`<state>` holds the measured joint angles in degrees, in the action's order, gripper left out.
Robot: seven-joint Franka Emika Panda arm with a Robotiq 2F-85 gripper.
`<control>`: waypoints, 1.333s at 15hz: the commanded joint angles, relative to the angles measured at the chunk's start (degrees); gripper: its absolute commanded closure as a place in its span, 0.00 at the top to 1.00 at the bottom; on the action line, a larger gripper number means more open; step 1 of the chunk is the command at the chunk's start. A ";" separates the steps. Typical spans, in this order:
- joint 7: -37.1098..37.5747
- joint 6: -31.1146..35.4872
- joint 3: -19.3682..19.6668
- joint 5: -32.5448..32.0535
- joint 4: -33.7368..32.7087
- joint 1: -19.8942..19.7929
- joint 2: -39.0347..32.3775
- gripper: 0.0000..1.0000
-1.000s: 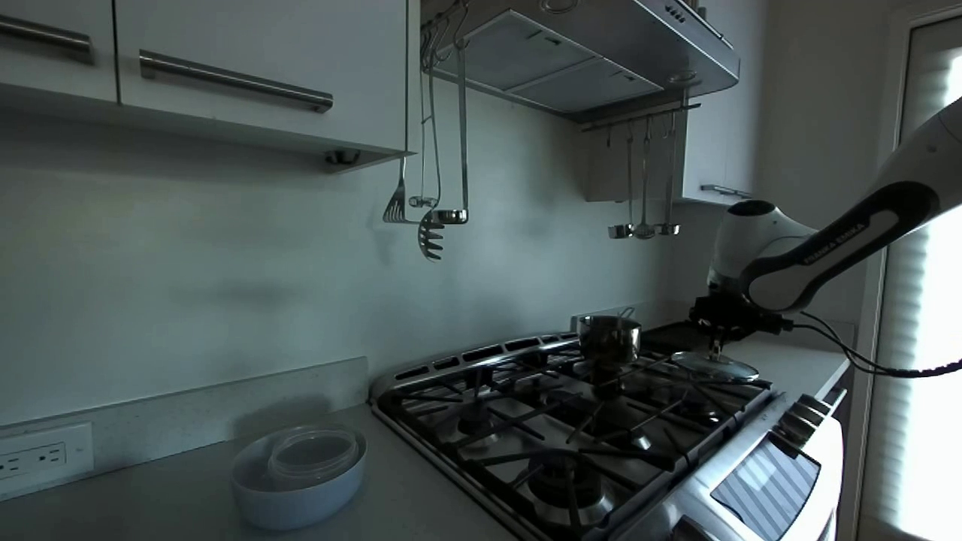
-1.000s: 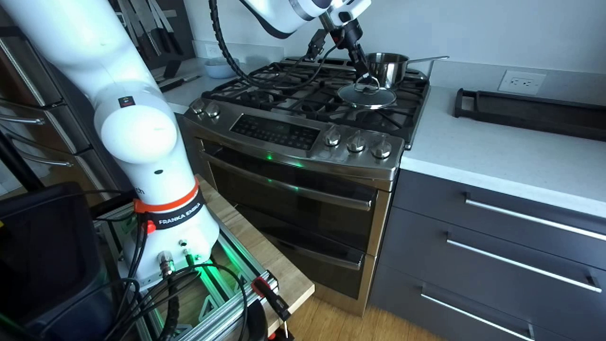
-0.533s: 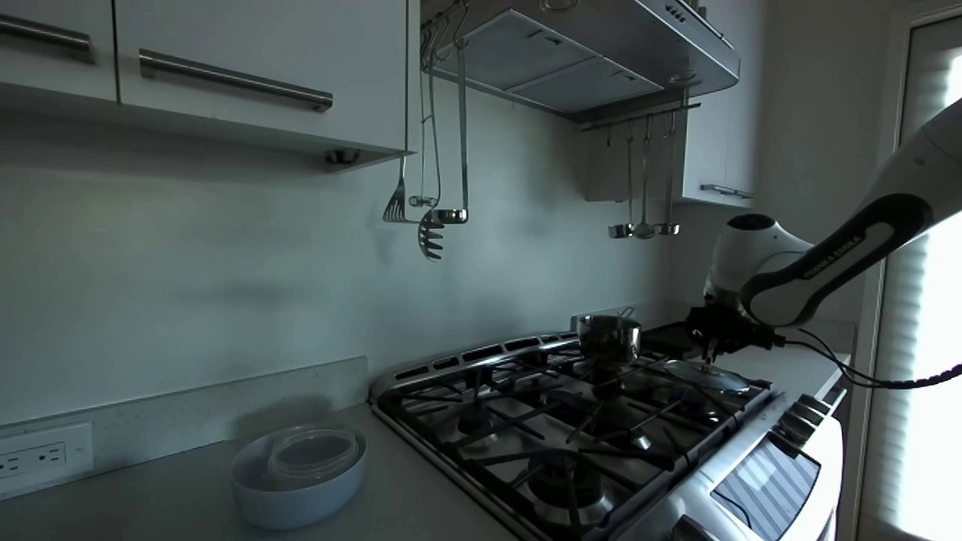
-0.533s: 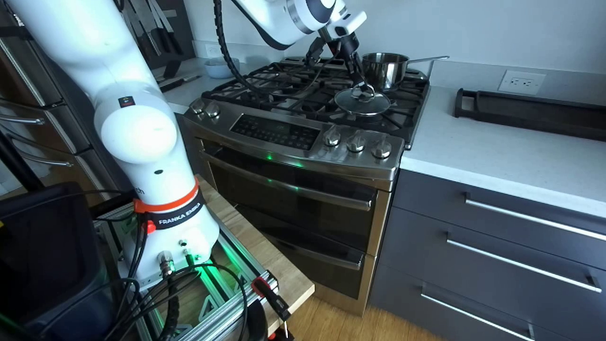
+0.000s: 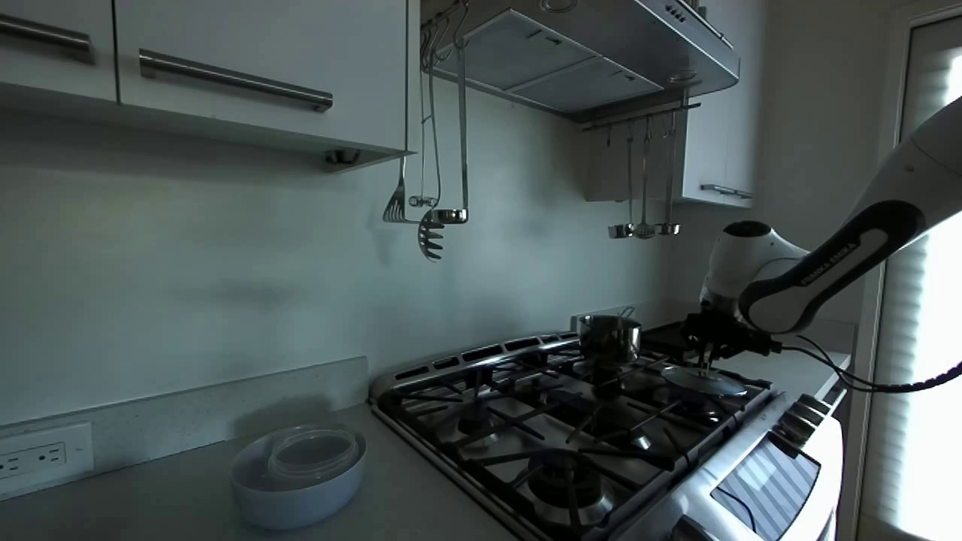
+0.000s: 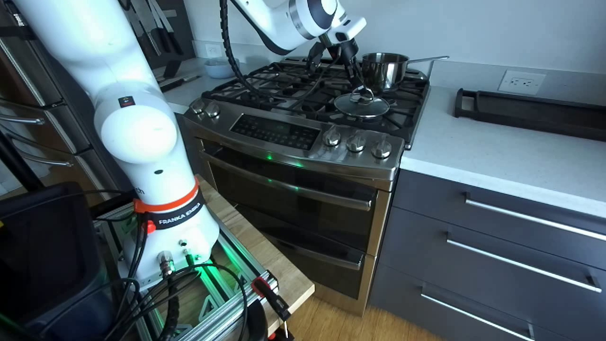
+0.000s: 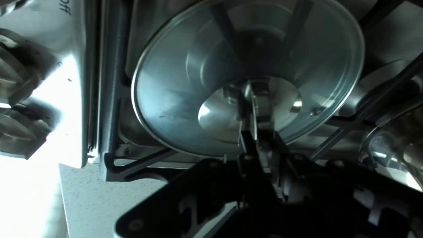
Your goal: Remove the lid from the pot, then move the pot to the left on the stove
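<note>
The lid (image 6: 362, 109) is round glass with a metal rim and loop handle. It is off the pot, over the front burner, also in an exterior view (image 5: 688, 379) and the wrist view (image 7: 172, 102). I cannot tell whether it touches the grate. My gripper (image 7: 261, 135) has its fingers close around the handle and looks shut on it; it also shows in an exterior view (image 6: 358, 85). The steel pot (image 6: 384, 71) stands uncovered on the back burner of the stove (image 6: 222, 124), also in an exterior view (image 5: 609, 340); part shows in the wrist view (image 7: 396, 152).
A dark flat tray (image 6: 530, 113) lies on the counter beside the stove. Pale bowls (image 5: 297, 488) stand on the counter at the stove's opposite side. Utensils (image 5: 449, 216) hang under the range hood (image 5: 676, 52). The pot's handle (image 6: 428, 59) points toward the wall outlet.
My gripper and the lid have moved away from the pot, lower and toward the stove's front. The lid sits more level now. The pot has not moved.
</note>
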<state>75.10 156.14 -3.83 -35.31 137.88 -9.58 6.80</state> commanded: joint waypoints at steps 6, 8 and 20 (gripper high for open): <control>1.43 0.96 -0.51 -2.61 -1.75 -0.25 -2.99 0.40; -0.11 0.83 -0.38 -0.67 -2.18 0.12 -2.95 0.47; -28.58 -0.13 1.07 17.40 -13.25 6.14 -5.83 1.00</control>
<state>56.71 156.06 -3.85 -24.60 128.57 -5.93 4.10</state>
